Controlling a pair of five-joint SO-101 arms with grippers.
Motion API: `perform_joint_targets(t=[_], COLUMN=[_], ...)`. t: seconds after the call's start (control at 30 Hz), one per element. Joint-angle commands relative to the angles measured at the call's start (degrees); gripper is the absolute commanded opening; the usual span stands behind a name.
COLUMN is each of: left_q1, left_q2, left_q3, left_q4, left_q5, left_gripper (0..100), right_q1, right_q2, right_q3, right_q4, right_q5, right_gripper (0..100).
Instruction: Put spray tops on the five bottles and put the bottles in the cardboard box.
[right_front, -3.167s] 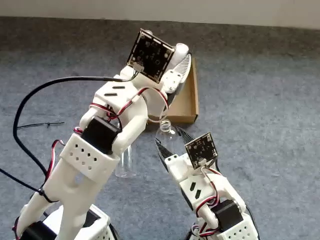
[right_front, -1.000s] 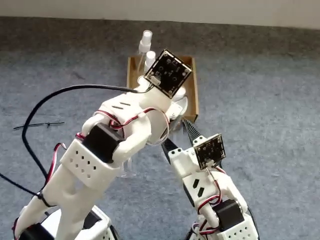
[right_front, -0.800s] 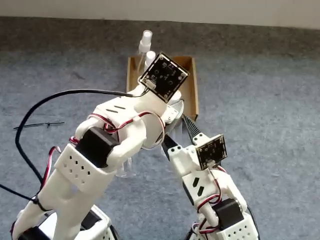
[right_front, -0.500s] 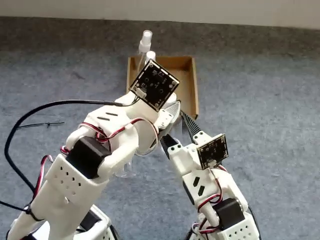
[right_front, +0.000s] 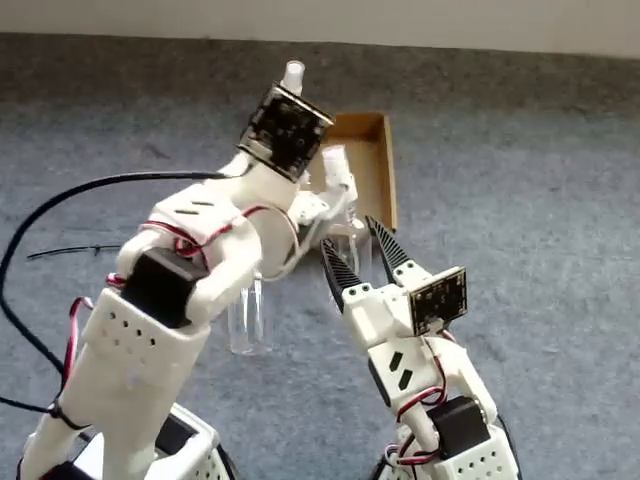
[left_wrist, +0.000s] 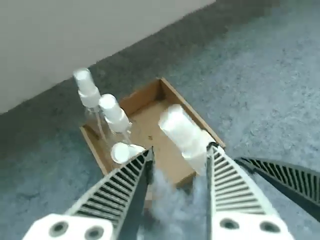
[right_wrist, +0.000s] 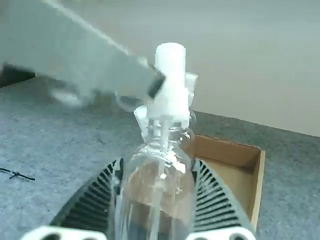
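From above, the right hand (right_front: 350, 238) clamps an upright clear plastic bottle (right_front: 358, 255) above the grey carpeted table (right_front: 520, 200), just before the brown cardboard box (right_front: 380, 165). At the left wrist, the left hand (left_wrist: 179, 150) is part open about the white spray top (left_wrist: 182, 131). Three capped bottles (left_wrist: 112, 112) stand in the box. At the right wrist, the spray top sits on the bottle's neck.

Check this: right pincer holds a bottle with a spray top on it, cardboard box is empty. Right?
Not quite. The cardboard box isn't empty: the left wrist view shows three spray-topped bottles standing in one corner. The rest holds: the right pincer holds a bottle with a spray top on it.
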Motion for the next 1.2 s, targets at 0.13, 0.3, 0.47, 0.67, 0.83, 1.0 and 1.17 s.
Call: perform_joint_targets(t=[0.13,0.3,0.47,0.67,0.83,1.0,1.17], left_q1=[-1.01,-1.10,-2.95,-2.42,-0.04,4.88,7.25], left_q2=[-0.40,2.51,10.33,13.14,13.05,13.05,13.05], left_q3=[-10.42,-10.86,-14.46,-15.78,-15.78,-15.78,-16.40], left_q4=[-0.35,-2.55,-4.13,-2.46,1.41,4.40,6.07], left_q5=[-4.57,-4.75,-4.75,-4.75,-7.12,-8.44,-8.44], left_gripper=[16,16,16,16,16,16,16], right_q1=[0.75,0.75,0.75,0.75,0.75,0.75,0.75], right_q2=[-0.04,-0.04,-0.04,-0.04,-0.04,-0.04,-0.04], right_q3=[0.22,0.22,0.22,0.22,0.22,0.22,0.22], right_q4=[-1.36,-1.27,-1.19,-1.19,-1.19,-1.19,-1.19], right_q5=[-0.62,-0.62,-0.62,-0.62,-0.62,-0.62,-0.62], right_gripper=[0.4,0.4,0.4,0.4,0.4,0.4,0.4])
